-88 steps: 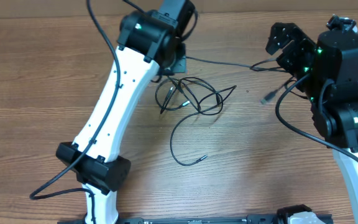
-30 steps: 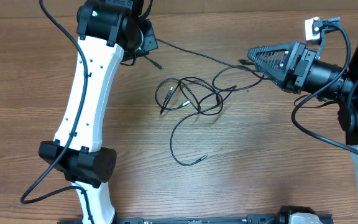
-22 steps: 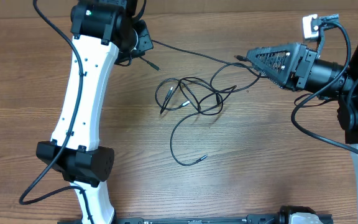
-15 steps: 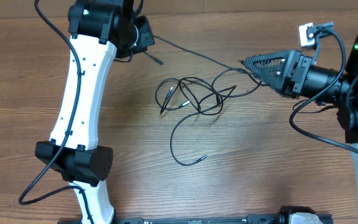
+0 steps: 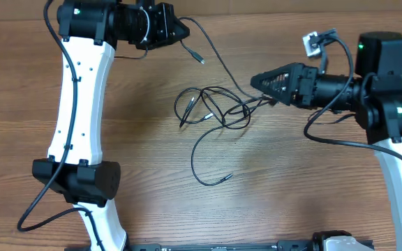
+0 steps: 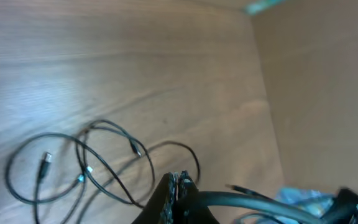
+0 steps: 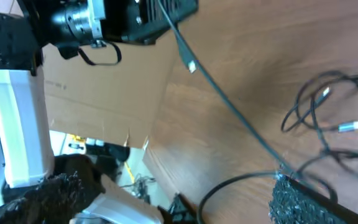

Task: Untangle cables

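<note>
The cables (image 5: 211,108) lie in a black tangle at mid-table, with one loose end trailing to a plug (image 5: 227,176) nearer the front. My left gripper (image 5: 179,29) is at the back left, shut on one cable. That cable's short plug end (image 5: 199,60) hangs free, and its long part (image 5: 222,61) runs down to the tangle. In the left wrist view the jaws (image 6: 180,182) are pressed together above the tangle (image 6: 86,168). My right gripper (image 5: 257,80) is open at the tangle's right edge. Its fingers (image 7: 294,199) stand wide apart, and the held cable (image 7: 229,99) passes just beside one.
The table (image 5: 306,181) is brown wood. Thick black arm wires (image 5: 326,136) loop beside the left arm's base (image 5: 44,209) and under the right arm. A cardboard wall (image 7: 104,93) stands behind the table's back edge.
The left gripper has swung to point right and carried its cable's plug end rightwards. The right gripper has moved left and a little forward, up to the tangle's right edge.
</note>
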### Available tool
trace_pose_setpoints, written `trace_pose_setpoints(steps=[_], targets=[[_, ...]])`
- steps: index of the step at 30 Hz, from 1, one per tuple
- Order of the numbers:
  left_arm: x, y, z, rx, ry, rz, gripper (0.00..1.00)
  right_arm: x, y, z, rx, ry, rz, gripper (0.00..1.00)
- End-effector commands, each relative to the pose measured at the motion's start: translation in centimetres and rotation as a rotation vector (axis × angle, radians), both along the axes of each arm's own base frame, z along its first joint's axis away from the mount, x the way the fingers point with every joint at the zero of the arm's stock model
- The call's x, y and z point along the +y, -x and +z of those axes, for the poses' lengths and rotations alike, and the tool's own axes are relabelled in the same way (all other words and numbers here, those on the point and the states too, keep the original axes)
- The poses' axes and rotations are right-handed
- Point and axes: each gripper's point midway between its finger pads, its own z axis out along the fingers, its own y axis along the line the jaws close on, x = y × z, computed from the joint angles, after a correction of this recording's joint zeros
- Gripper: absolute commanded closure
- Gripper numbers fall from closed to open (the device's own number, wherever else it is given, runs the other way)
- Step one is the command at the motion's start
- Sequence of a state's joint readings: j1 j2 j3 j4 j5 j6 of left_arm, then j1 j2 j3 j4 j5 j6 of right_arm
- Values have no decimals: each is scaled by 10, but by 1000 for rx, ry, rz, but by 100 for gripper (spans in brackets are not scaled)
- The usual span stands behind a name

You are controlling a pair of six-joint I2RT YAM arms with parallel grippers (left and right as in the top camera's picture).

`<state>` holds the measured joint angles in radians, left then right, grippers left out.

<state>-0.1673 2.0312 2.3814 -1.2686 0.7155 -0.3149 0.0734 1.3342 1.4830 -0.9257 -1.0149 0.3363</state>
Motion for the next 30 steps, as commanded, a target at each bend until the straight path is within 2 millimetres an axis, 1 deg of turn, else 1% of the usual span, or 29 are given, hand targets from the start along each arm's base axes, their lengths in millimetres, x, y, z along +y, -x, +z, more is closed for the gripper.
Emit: trace_pose_setpoints(steps=[1, 4, 6, 7, 9, 10, 11, 15, 19, 22, 24, 27, 30], targets=[[-4, 7, -11, 18, -61, -10, 96, 0, -8, 13, -93, 9, -10, 0], [11, 7, -31, 66, -197, 84, 96, -2, -15, 28, -172, -7, -23, 0], [17, 10, -39, 80, -265, 110, 95, -2, -18, 34, -212, -6, -30, 0], [18, 12, -42, 89, -289, 113, 87, -3, -21, 35, -224, -2, -38, 0], [17, 16, -45, 98, -308, 104, 54, -5, -24, 33, -225, 14, -61, 0], [15, 19, -45, 101, -310, 94, 34, -6, -25, 32, -222, 19, -68, 0], [13, 20, -45, 104, -310, 89, 23, -6, -25, 32, -222, 18, -66, 0], [-1, 27, -42, 65, -287, -10, 12, -7, -27, 33, -222, 19, -79, 0], [-26, 41, -30, -18, -200, -207, 7, -20, -43, 28, -187, 53, -197, 0], [-47, 57, -17, -100, -107, -374, 7, -27, -50, 28, -178, 60, -247, 0], [-56, 66, -12, -151, -72, -458, 9, -27, -52, 32, -156, 30, -266, 0], [-65, 74, -12, -170, -72, -505, 10, -27, -55, 38, -105, -26, -299, 0], [-81, 87, -12, -206, -79, -582, 10, -27, -57, 45, -88, -62, -317, 0]])
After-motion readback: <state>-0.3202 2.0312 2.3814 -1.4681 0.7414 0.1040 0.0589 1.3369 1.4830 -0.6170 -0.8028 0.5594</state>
